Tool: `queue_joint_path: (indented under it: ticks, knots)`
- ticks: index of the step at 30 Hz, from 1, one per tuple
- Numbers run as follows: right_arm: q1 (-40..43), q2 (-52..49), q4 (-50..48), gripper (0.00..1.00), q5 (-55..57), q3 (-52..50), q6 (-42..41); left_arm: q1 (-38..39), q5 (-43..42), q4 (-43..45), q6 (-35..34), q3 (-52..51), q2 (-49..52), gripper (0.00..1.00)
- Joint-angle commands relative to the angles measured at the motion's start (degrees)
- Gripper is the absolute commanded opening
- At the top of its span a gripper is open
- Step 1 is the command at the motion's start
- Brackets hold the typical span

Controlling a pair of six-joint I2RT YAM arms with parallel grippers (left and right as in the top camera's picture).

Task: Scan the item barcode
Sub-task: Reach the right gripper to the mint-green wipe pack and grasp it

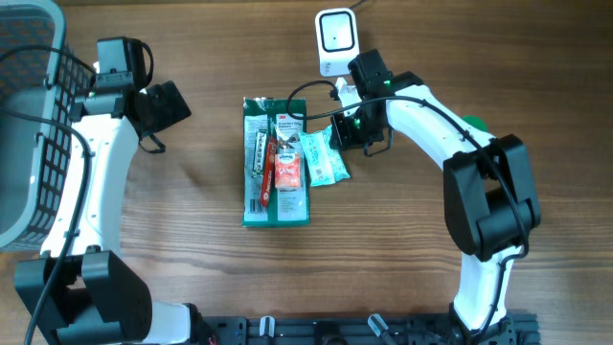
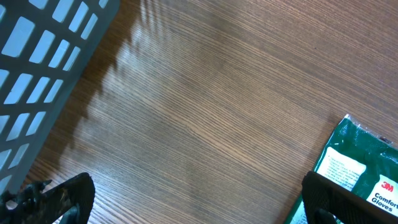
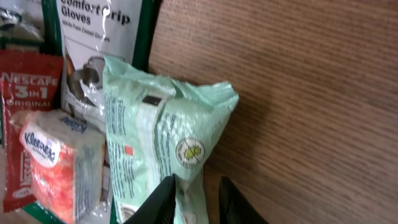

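The pale green packet [image 3: 161, 143] is lying on the surface [image 1: 192, 192] near the scanner [image 1: 335, 36], unscanned. The right claw [image 3: 198, 196] is straddling its edge, jaws narrow; whether it is gripping, I cannot tell. The left claw [image 2: 199, 199] is hanging wide open, well apart from the scanner.

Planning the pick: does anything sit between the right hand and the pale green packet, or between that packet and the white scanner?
Nothing visible. The right hand straddles an edge of the pale green packet; between the packet and the white scanner shows only that arm's own wrist.
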State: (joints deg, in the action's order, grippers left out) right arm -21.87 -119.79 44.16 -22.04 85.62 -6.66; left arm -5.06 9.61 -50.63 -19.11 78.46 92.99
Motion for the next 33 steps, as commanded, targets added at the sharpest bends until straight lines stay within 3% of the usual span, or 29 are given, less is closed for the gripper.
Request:
queue_joint_path:
  ticks: [1,4,7,11,16,20,28,33]
  knots:
    - [-0.79,0.9,-1.57,0.24,-1.2,-3.13,-1.05,-0.37,0.55,0.0,0.9,0.63,-0.42,1.0]
    - [-0.79,0.9,-3.98,0.23,-2.05,-6.67,-1.31,-0.37,0.55,0.0,0.9,0.63,-0.42,1.0]
    - [-0.79,0.9,-4.74,0.14,-2.51,-7.41,-2.34,-0.37,0.52,0.0,0.9,0.63,-0.42,1.0]
    - [0.22,2.49,-4.68,0.28,-7.02,-6.1,-2.4,-0.35,0.55,0.0,0.9,0.63,-0.42,1.0]
    - [1.49,6.25,-4.79,0.34,-10.19,-5.81,-5.53,-0.37,0.55,0.0,0.9,0.63,-0.42,1.0]
    - [1.42,5.62,-5.14,0.36,-9.73,-7.08,-8.07,-0.37,0.52,0.0,0.9,0.63,-0.42,1.0]
    - [0.72,5.55,-17.62,0.36,-9.35,-18.53,-14.62,-0.37,0.52,0.0,0.9,0.63,-0.42,1.0]
    - [0.85,5.53,-20.79,0.36,-11.5,-19.26,-14.71,-0.37,0.52,0.0,0.9,0.63,-0.42,1.0]
